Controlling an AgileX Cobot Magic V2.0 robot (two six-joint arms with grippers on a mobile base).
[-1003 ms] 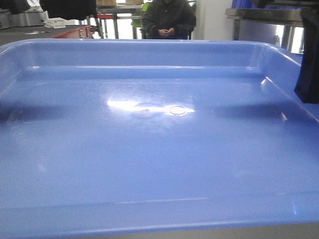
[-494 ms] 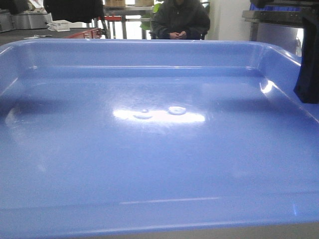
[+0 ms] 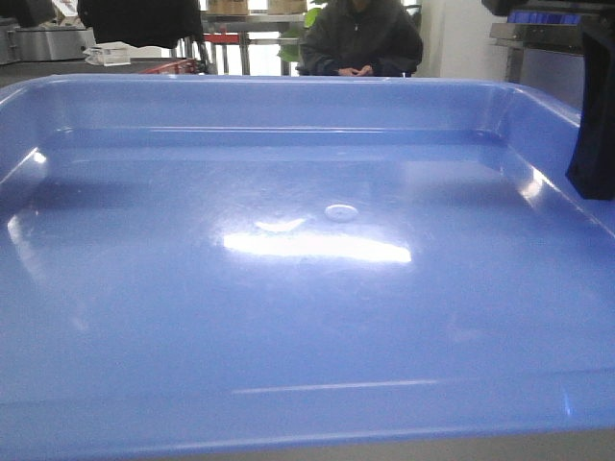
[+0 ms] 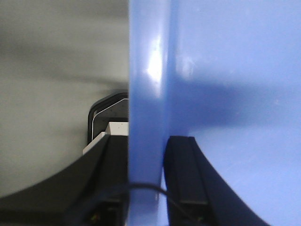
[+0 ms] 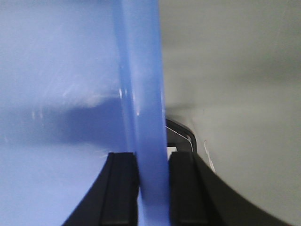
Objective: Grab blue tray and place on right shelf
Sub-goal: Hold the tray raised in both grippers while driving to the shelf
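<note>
tray (image 3: 307, 288): fills front view, level, carried between both arms | left gripper (image 4: 146, 188): fingers (image 4: 183, 174) clamped across side rim | right gripper (image 5: 153, 188): fingers pinch opposite rim | handling: likely light, glossy, slippery, somewhat flexible; best held by rolled rims, both sides.

Front camera low and close over blue tray (image 3: 288, 317), facing across it to room along frame top. Left and right wrist cameras tight on opposite tray rims, edge-on. Tray shared by all.
</note>
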